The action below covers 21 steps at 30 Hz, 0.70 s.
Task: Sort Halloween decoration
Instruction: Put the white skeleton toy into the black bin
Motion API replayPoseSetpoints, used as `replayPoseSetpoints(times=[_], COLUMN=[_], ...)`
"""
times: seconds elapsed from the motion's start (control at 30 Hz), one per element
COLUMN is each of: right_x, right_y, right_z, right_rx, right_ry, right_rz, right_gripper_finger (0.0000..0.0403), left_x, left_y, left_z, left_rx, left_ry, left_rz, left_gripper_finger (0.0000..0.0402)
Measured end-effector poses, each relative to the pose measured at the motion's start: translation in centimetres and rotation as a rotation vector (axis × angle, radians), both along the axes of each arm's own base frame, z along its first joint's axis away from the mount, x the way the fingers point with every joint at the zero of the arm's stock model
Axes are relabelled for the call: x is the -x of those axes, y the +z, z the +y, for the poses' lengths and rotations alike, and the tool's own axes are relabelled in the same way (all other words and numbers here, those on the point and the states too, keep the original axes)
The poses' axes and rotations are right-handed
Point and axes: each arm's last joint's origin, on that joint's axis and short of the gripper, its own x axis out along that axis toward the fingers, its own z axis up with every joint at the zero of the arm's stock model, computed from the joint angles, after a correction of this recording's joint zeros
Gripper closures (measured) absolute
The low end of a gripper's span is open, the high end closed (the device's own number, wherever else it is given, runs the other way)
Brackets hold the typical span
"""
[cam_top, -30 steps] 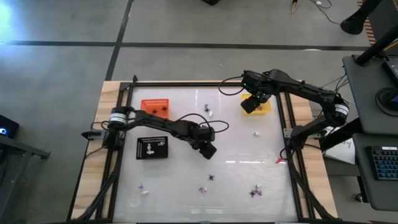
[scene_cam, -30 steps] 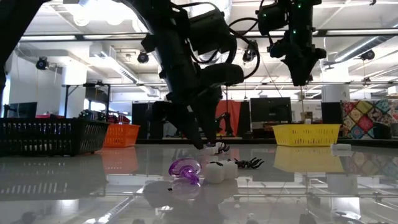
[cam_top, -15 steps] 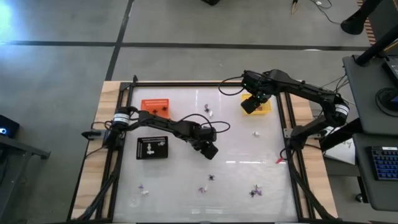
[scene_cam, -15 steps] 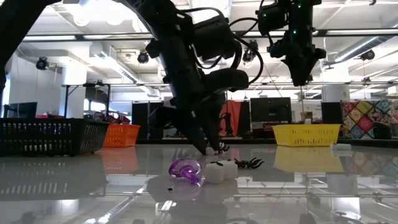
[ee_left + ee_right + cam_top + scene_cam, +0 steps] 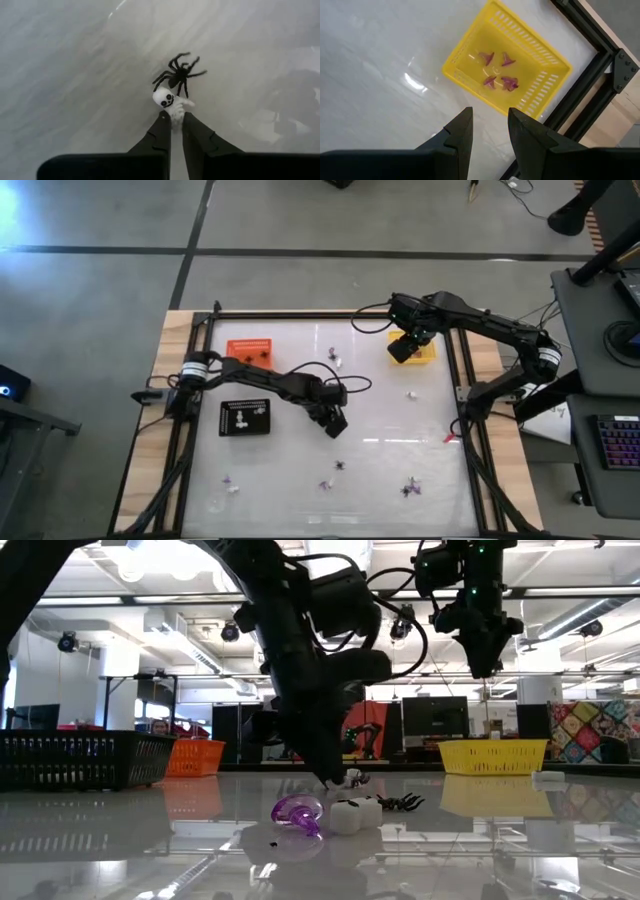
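white plastic skull trinket (image 5: pixel 169 99), tiny, light and rigid, is pinched at its lower end between the clenched fingertips of the left gripper (image 5: pixel 173 120); a black spider (image 5: pixel 178 74) lies just beyond it.

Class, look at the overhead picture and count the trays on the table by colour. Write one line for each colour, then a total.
orange tray: 1
yellow tray: 1
black tray: 1
Total: 3
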Motion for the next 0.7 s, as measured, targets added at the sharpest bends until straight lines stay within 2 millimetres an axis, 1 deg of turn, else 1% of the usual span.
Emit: replayPoseSetpoints(times=[0.1, 0.23, 0.43, 0.57, 0.7], right_x=[0.0, 0.0, -0.1, -0.3, -0.3], right_y=[0.0, 0.0, 0.0, 0.0, 0.0], right_z=[0.0, 0.0, -0.1, -0.2, -0.2], right_rx=[0.0, 0.002, 0.008, 0.015, 0.015], right_ry=[0.003, 0.004, 0.007, 0.008, 0.025], right_rz=[0.0, -0.001, -0.011, -0.024, -0.02], right_gripper_finger=[0.0287, 0.0287, 0.0287, 0.0287, 0.0287], left_x=[1.0, 2.4, 4.6, 6.7, 9.0], left_y=[1.3, 4.5, 8.0, 9.6, 11.2], left_z=[-0.1, 0.1, 0.2, 0.2, -0.1], left_rx=[-0.001, -0.048, -0.096, -0.143, -0.151], left_ry=[-0.035, -0.057, -0.074, -0.072, -0.094], left_rz=[0.034, 0.026, 0.034, 0.129, 0.217], left_gripper_finger=[0.0399, 0.04, 0.04, 0.04, 0.04])
